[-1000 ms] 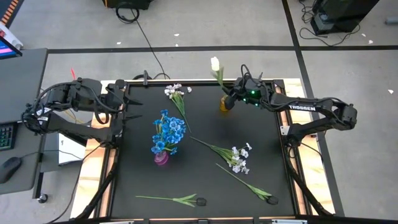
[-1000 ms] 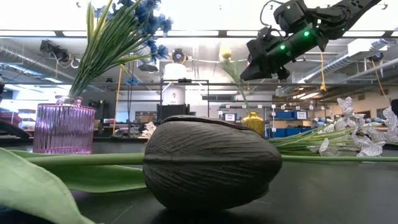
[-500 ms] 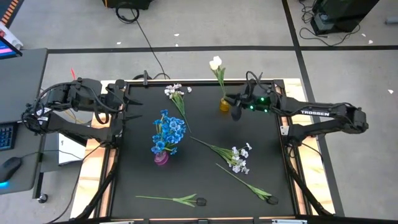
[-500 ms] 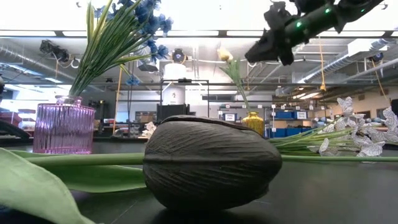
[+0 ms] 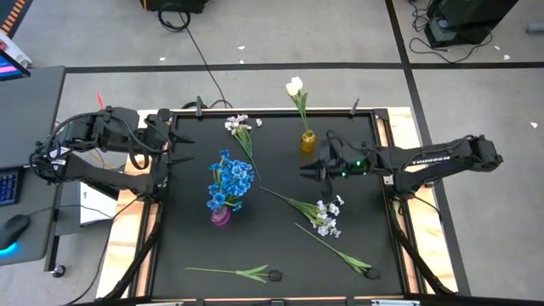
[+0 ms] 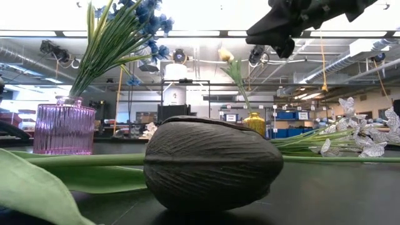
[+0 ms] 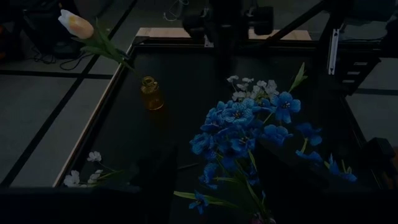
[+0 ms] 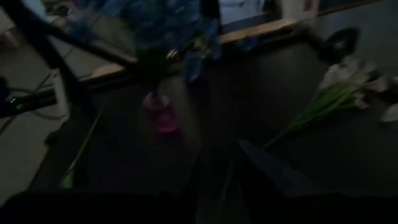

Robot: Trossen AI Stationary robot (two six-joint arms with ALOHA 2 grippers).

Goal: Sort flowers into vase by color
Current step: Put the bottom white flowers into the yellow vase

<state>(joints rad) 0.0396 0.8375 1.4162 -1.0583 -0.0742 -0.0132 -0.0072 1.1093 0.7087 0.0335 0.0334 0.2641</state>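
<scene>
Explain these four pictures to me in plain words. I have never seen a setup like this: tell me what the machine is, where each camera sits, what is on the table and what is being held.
It is a robot with two dark arms at a black table. One picture looks straight down, one looks level from the tabletop, and one comes from a camera on each wrist.

The left gripper waits at the table's left edge, open and holding nothing. The right gripper hangs over the table just in front of the yellow vase; nothing shows in it, and whether its fingers are open is unclear.

The yellow vase holds one white tulip. The pink vase holds the blue flowers. Lying loose are a white spray near the far edge, another white spray mid-table, and two stems near the front. The big dark shape in the level picture is a tulip bud right at the lens.
</scene>
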